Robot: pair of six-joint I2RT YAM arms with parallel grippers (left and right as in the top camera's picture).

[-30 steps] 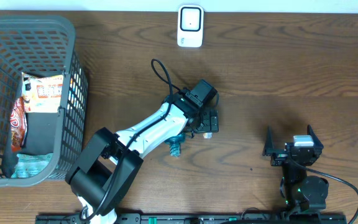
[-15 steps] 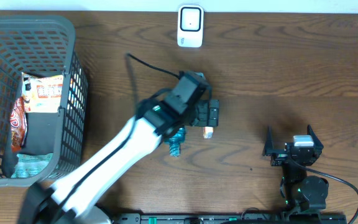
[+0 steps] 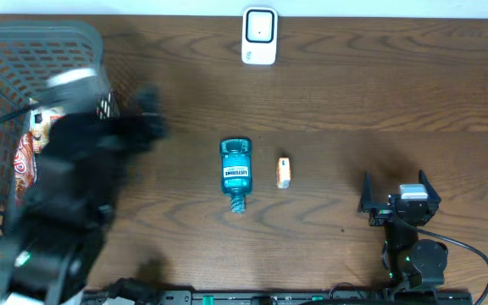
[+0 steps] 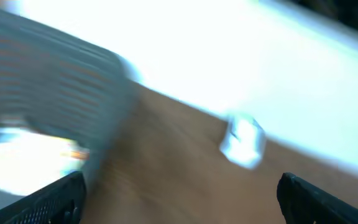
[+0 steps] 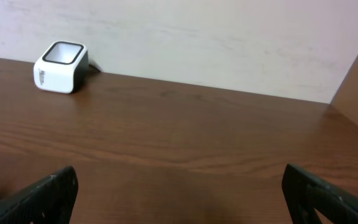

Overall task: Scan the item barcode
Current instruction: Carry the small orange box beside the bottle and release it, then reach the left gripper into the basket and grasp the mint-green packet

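Observation:
A teal mouthwash bottle (image 3: 235, 172) lies flat on the wooden table, with a small orange item (image 3: 284, 172) just right of it. The white barcode scanner (image 3: 259, 36) stands at the far edge; it also shows as a white blur (image 4: 244, 140) in the left wrist view and as a clear white box (image 5: 61, 59) in the right wrist view. My left gripper (image 3: 145, 114) is a dark motion blur beside the basket, far left of the bottle. Its jaws are open and empty (image 4: 179, 199). My right gripper (image 3: 396, 195) rests open and empty at the near right (image 5: 182, 193).
A grey mesh basket (image 3: 100, 59) fills the left side and holds several snack packs (image 3: 58, 127). It appears blurred in the left wrist view (image 4: 48, 81). A pale wall runs behind the table's far edge.
The left arm has swung fast from over the bottle to the left, toward the basket, uncovering the bottle and the orange item. The right arm has not moved.

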